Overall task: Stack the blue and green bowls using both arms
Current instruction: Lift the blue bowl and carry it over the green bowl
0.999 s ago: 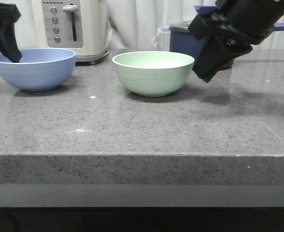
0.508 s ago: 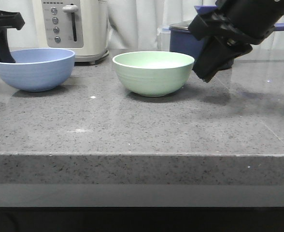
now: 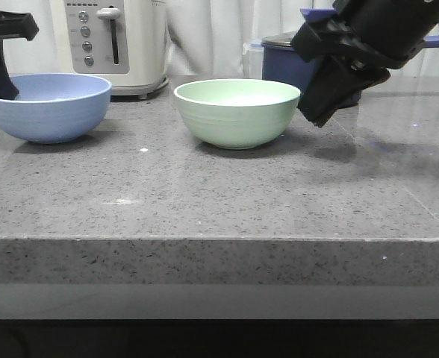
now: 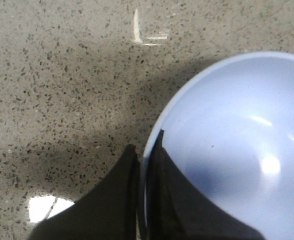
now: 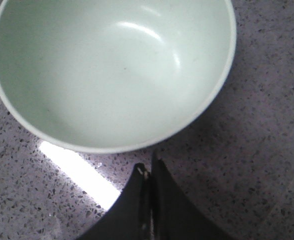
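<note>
Two bowls are sitting empty before us on the counter (image 3: 204, 194): blue bowl (image 3: 46, 107) left, green bowl (image 3: 237, 112) centre. Left gripper (image 4: 143, 165) is pinching the blue rim, one finger inside. Right gripper (image 5: 148, 187), fingers pressed together, is hovering just beside the green bowl (image 5: 112, 70).

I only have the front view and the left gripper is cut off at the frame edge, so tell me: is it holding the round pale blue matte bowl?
Observer: Yes. The left wrist view shows the left gripper pinched on the rim of the round pale blue matte bowl, one finger inside, one outside.
Operator: And the right gripper, by the green bowl?
Observer: The right gripper is shut, fingertips together, outside the rim of the round pale mint-green matte bowl, gripping nothing.
</note>
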### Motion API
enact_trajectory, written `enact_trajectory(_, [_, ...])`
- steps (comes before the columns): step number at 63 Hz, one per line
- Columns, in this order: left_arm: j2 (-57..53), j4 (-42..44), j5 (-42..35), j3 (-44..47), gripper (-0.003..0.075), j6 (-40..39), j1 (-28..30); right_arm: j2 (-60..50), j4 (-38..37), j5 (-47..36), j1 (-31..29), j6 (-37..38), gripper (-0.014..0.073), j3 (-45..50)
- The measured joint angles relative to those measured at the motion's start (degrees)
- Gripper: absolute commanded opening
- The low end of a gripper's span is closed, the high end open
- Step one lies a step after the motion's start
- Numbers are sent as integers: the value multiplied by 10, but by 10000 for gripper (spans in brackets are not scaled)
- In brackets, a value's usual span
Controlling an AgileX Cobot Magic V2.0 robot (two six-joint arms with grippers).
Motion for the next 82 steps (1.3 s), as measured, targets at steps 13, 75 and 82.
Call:
enact_trajectory(13, [-25,-77,33,-39,-20,50,-1,0,1,0,0,0,-63,0])
enact_trajectory(75, [113,-59,83,-267,-20,38,-228,0,1,0,0,-1,-63,0])
enact_trajectory(82, [122,-47,83,-268,-20,32,-228,0,1,0,0,0,-63,0])
